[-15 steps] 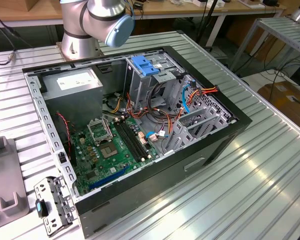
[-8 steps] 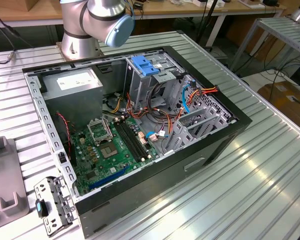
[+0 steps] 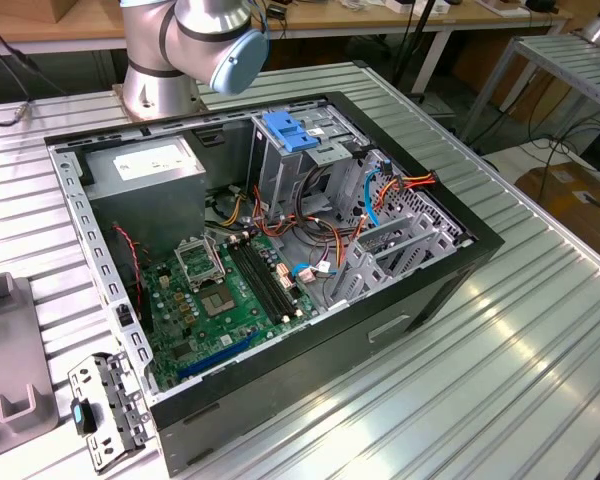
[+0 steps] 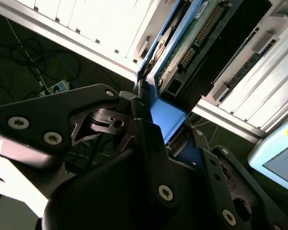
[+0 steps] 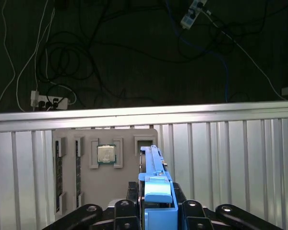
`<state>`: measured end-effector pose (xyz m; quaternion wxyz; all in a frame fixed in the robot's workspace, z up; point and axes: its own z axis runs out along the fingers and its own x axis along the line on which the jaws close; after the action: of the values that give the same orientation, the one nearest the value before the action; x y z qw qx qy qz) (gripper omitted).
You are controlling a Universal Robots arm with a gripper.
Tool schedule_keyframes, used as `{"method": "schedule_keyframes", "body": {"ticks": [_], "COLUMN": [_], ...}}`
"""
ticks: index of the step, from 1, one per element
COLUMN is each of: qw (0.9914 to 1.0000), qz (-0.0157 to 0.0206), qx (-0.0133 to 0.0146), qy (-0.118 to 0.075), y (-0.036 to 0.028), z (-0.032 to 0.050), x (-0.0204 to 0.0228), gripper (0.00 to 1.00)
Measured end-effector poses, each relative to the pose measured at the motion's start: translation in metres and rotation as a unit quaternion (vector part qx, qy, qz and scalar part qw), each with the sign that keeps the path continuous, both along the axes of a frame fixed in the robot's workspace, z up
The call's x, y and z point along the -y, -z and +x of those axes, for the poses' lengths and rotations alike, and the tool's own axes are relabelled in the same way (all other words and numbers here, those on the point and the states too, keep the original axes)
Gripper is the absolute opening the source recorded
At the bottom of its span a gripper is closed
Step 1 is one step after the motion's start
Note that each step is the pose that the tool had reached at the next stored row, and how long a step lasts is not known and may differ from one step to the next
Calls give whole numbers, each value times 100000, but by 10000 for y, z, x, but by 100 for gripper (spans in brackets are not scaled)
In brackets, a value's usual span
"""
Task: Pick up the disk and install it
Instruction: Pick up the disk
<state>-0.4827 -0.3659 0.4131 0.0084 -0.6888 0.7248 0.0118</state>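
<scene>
In both wrist views my gripper [image 5: 156, 203] is shut on the disk [image 5: 153, 175], its black fingers [image 5: 130, 192] pressing either side of the bright blue carrier. In the first wrist view the disk shows edge-on, its blue rounded end nearest the camera, over the ribbed metal table beside a grey parts tray [image 5: 125, 191]. The second wrist view has the gripper [image 4: 159, 125] holding the blue end of the disk [image 4: 169, 117], with the drive's green circuit board [image 4: 197, 45] and connector row facing the camera.
An open computer case [image 3: 450, 275] lies on the table in the exterior view, with a motherboard [image 3: 225, 295], a grey drive cage topped by a blue latch plate [image 3: 290, 132] and loose cables. The arm's base [image 3: 160, 70] stands behind it. The tray holds a processor [image 5: 105, 154].
</scene>
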Motion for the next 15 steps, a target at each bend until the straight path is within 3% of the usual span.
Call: {"method": "schedule_keyframes", "body": {"ticks": [15], "qw": [100000], "qz": [-6], "qx": [-193], "qy": [2], "y": [-115], "z": [0], "x": [0], "gripper": [37]}}
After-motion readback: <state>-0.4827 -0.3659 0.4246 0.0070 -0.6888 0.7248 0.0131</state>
